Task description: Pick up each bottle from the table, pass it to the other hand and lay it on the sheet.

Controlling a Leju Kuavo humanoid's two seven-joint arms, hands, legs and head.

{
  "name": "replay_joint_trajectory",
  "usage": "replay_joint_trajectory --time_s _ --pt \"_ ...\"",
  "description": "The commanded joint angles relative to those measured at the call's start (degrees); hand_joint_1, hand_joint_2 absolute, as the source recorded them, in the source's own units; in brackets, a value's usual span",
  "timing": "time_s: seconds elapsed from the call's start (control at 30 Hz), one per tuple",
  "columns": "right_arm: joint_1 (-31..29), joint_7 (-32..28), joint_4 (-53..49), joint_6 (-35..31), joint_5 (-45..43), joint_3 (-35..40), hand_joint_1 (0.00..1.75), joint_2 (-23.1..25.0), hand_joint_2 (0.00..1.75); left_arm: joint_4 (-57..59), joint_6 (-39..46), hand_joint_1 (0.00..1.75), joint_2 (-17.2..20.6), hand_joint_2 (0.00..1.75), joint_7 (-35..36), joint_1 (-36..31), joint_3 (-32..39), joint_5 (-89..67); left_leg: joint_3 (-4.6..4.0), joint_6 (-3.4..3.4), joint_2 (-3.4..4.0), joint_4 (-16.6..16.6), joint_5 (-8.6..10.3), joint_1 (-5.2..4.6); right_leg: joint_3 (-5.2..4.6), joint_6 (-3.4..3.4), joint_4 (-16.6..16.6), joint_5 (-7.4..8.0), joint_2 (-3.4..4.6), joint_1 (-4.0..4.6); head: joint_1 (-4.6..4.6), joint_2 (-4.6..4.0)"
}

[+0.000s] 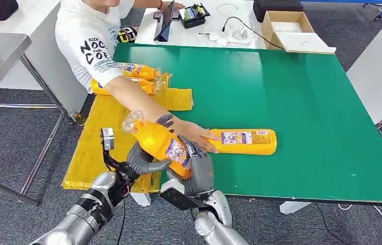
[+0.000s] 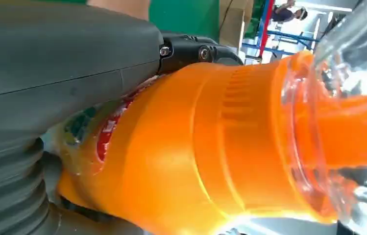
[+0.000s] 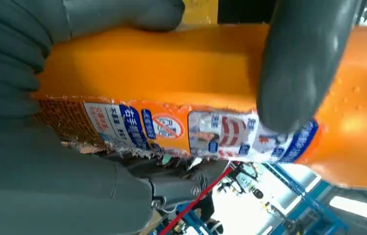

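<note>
An orange bottle (image 1: 159, 141) (image 2: 210, 147) (image 3: 171, 73) with a clear neck hangs tilted over the table's front edge, between my two hands. My left hand (image 1: 143, 161) (image 2: 49, 63) grips it from the sheet side. My right hand (image 1: 197, 171) (image 3: 24, 161) wraps its labelled lower part, the thumb (image 3: 304, 63) lying across it. A second orange bottle (image 1: 245, 141) lies on the green table (image 1: 306, 102) just beyond, under a person's hand (image 1: 191, 133). Two more bottles (image 1: 140, 71) (image 1: 132, 86) lie at the far end of the yellow sheet (image 1: 94, 148).
A person in a white shirt (image 1: 89, 41) leans in from the far left, the arm reaching across the sheet. A white table behind carries a cardboard box (image 1: 290, 30), a tablet (image 1: 166, 20) and cables. Grey floor lies to the left of the sheet.
</note>
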Motion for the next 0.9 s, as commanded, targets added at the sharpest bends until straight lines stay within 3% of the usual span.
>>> replay_joint_trajectory --time_s 0.03,0.73,0.77,0.8,0.83,0.87,0.9 --pt "-3.46 0.7 9.04 -1.49 2.75 6.25 1.75 1.31 1.75 9.58 -0.8 0.0 0.28 1.75 2.98 -6.21 -2.9 2.16 0.18 0.11 0.13 -0.08 -0.01 -0.03 0.15 -0.09 -0.07 0.01 0.01 0.01 0.0 0.0" --pt "-4.85 1.73 15.15 -1.75 0.87 8.59 1.75 2.15 1.75 10.06 -2.21 0.0 -1.17 1.75 3.45 -7.17 -1.58 9.4 0.06 0.08 0.0 -0.03 0.02 0.0 0.04 -0.08 -0.04 -0.01 -0.11 0.03 -0.02 0.0" --pt "-4.94 1.97 15.32 -1.69 0.87 8.56 1.75 2.18 1.75 9.93 -1.83 0.14 -1.43 1.75 3.42 -7.04 -1.29 9.69 0.15 0.12 0.0 -0.09 0.03 -0.01 0.14 -0.13 -0.09 -0.02 -0.15 0.04 0.0 0.0" --pt "-4.95 2.08 15.38 -1.72 0.83 8.52 1.75 2.19 1.75 9.89 -1.69 0.73 -1.49 1.75 3.64 -7.03 -1.21 9.83 0.25 0.17 0.02 -0.17 0.05 -0.02 0.24 -0.16 -0.16 0.0 -0.18 0.05 -0.02 0.0" --pt "-4.99 2.23 15.5 -1.67 0.78 8.47 1.75 2.2 1.75 9.77 -1.14 1.57 -1.6 1.75 3.69 -6.98 -1.16 9.75 0.18 0.14 -0.02 -0.11 0.03 -0.02 0.17 -0.13 -0.1 -0.03 -0.19 0.03 0.0 0.0" --pt "-5.02 2.47 15.68 -1.64 0.74 8.39 1.75 2.21 1.75 9.53 -0.8 1.75 -1.77 1.75 3.68 -6.77 -1.11 9.77 0.09 0.1 -0.04 -0.05 0.02 0.01 0.09 -0.1 -0.06 -0.03 -0.17 0.05 0.0 0.0" --pt "-5.04 2.49 15.74 -1.59 0.72 8.37 1.75 2.23 1.75 9.37 -0.87 1.75 -1.74 1.75 3.66 -6.69 -1.18 9.74 0.07 0.09 -0.03 -0.03 0.02 0.0 0.06 -0.08 -0.05 -0.03 -0.14 0.04 -0.02 0.0"
